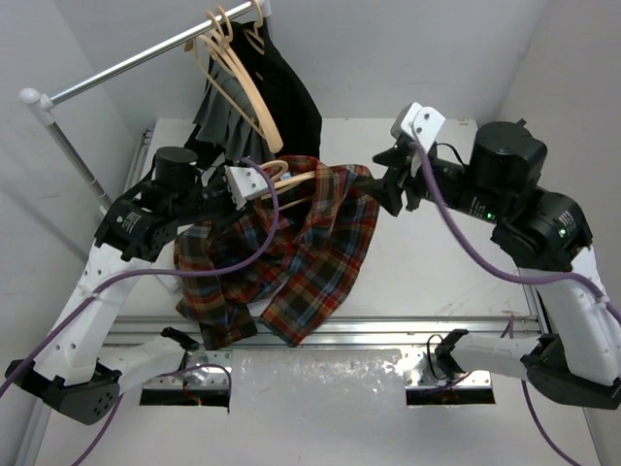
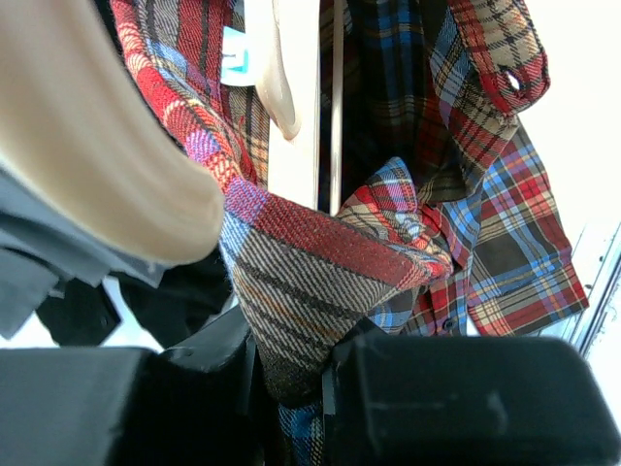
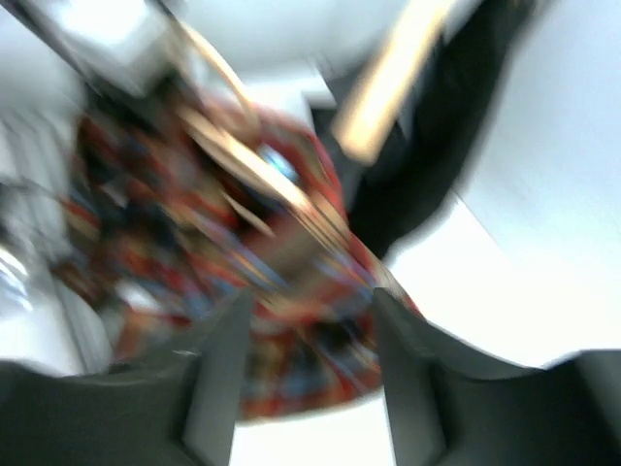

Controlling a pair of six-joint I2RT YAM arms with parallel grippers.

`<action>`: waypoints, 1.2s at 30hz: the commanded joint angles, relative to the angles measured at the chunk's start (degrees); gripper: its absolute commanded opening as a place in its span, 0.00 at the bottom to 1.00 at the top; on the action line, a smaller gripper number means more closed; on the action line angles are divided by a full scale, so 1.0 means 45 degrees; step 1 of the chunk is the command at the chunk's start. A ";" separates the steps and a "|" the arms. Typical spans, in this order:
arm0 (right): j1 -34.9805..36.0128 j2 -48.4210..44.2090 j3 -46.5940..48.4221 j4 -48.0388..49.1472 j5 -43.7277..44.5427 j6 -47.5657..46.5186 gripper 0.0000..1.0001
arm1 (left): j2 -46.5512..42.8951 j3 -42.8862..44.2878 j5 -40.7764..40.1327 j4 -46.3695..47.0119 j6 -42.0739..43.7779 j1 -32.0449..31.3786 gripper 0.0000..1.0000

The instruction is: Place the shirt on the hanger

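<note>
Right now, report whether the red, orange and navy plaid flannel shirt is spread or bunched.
Bunched: the shirt hangs in crumpled folds, pinched in the left gripper.

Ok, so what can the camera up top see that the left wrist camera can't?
Only the top view shows both arms, the right tool, and the clothes rail with spare hangers. Only the left wrist view shows, up close, the left tool pinching a fold of cloth, a small blue-and-white label and a buttonhole. Both show the plaid shirt and the pale hanger against it.
</note>
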 commanded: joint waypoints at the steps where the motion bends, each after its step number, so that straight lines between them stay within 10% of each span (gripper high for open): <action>1: -0.1498 0.0956 -0.0797 -0.2669 0.0758 -0.2251 0.55 | -0.0048 0.0638 0.1234 0.0904 0.0510 -0.0035 0.00; 7: -0.1917 0.1190 -0.2047 -0.0860 -0.1528 -0.3854 0.87 | -0.0321 0.0463 0.2368 0.0807 0.1135 -0.0035 0.00; 14: -0.1898 0.2537 -0.0895 -0.0739 -0.3074 -0.4069 0.88 | -0.0809 0.0229 0.2994 0.0006 0.2172 -0.0035 0.00; 23: -0.0612 0.3397 -0.2125 -0.0293 -0.6535 -0.3661 0.52 | -0.1083 0.0053 0.3072 0.0806 0.1430 -0.0035 0.00; 29: -0.0355 0.3108 -0.2671 0.1091 -0.6380 -0.2199 0.00 | -0.1375 -0.0822 0.0838 0.2111 -0.0087 -0.0035 0.00; 32: -0.0316 0.2657 -0.3901 0.2321 -0.5853 -0.1358 0.00 | -0.2097 -0.2128 -0.2069 0.3771 -0.1047 -0.0035 0.31; 35: -0.0083 0.2460 -0.4781 0.3144 -0.4917 -0.0480 0.00 | -0.2957 -0.3360 -0.3798 0.4731 -0.1421 -0.0035 0.96; 36: 0.0015 0.2499 -0.4879 0.3244 -0.4605 -0.0321 0.00 | -0.3326 -0.3539 -0.4460 0.4752 -0.1461 -0.0035 1.00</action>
